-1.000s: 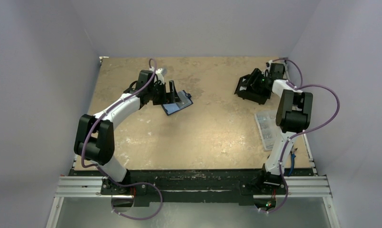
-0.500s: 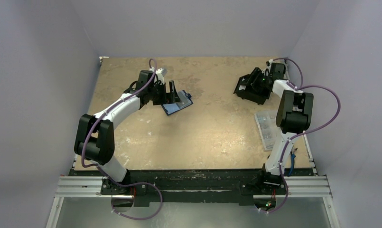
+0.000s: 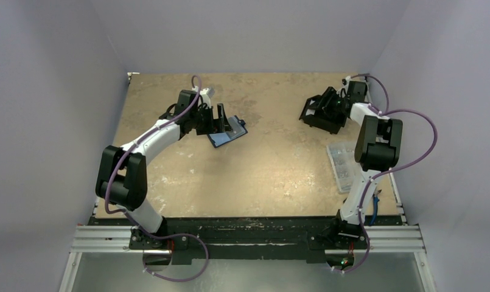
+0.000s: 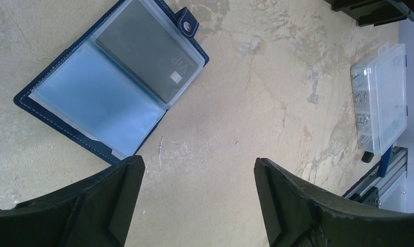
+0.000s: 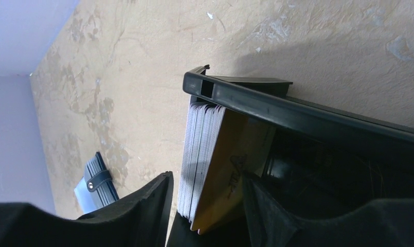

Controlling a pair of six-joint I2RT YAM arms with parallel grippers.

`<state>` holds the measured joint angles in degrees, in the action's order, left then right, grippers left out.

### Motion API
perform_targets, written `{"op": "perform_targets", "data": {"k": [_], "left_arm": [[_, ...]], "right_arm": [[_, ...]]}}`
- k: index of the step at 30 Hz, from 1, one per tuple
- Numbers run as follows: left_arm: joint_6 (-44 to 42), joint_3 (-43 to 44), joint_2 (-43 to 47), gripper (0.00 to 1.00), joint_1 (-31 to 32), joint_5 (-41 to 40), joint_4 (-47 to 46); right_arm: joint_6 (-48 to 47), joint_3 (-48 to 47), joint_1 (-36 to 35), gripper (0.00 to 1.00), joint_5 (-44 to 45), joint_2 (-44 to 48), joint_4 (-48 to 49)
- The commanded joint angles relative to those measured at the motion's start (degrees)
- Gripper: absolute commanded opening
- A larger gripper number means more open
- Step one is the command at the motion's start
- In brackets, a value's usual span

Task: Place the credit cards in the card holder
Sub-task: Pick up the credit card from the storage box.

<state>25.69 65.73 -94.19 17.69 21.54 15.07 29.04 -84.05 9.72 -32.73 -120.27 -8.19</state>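
Observation:
The navy card holder [image 4: 66,110] lies open on the table, with a grey card [image 4: 143,49] in its right clear pocket. It also shows in the top view [image 3: 229,131] and the right wrist view [image 5: 96,182]. My left gripper [image 4: 197,177] is open and empty, hovering just beside the holder's near edge; in the top view it is [image 3: 221,123]. A stack of credit cards [image 5: 198,149] fronted by a gold card [image 5: 235,159] stands on edge in the black box [image 5: 318,121]. My right gripper [image 5: 205,203] is open, its fingers on either side of the stack.
A clear plastic compartment box [image 4: 380,98] lies on the right, near the table's edge [image 3: 343,164]. The black box [image 3: 321,114] stands at the far right. Bare tan tabletop [image 3: 273,164] lies between the arms.
The right gripper has shifted very slightly at the black box. The left arm and the card holder have not moved.

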Motion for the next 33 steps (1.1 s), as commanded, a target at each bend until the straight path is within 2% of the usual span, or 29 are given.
{"op": "perform_targets", "data": {"k": [1,5,15,27,33], "left_arm": [[-1.22,0.00,-0.29,0.85,-0.20,1.08,-1.76],[-1.26,0.01,-0.44,0.85,-0.20,1.13,-1.86],[-1.17,0.00,-0.90,0.85,-0.20,1.46,-1.88],[-1.17,-0.08,-0.99,0.85,-0.20,1.84,-2.02],[-1.08,-0.08,-1.25,0.85,-0.20,2.10,-2.04]], "right_arm": [[0.48,-0.08,0.13,0.55,-2.32,3.29,2.31],[0.58,0.15,0.21,0.45,-2.81,3.44,2.70],[1.19,2.20,0.90,0.45,-3.99,4.71,4.25],[1.72,4.12,1.70,0.28,-4.93,7.44,5.19],[1.46,5.36,2.27,0.24,-4.40,8.53,4.90]]}}
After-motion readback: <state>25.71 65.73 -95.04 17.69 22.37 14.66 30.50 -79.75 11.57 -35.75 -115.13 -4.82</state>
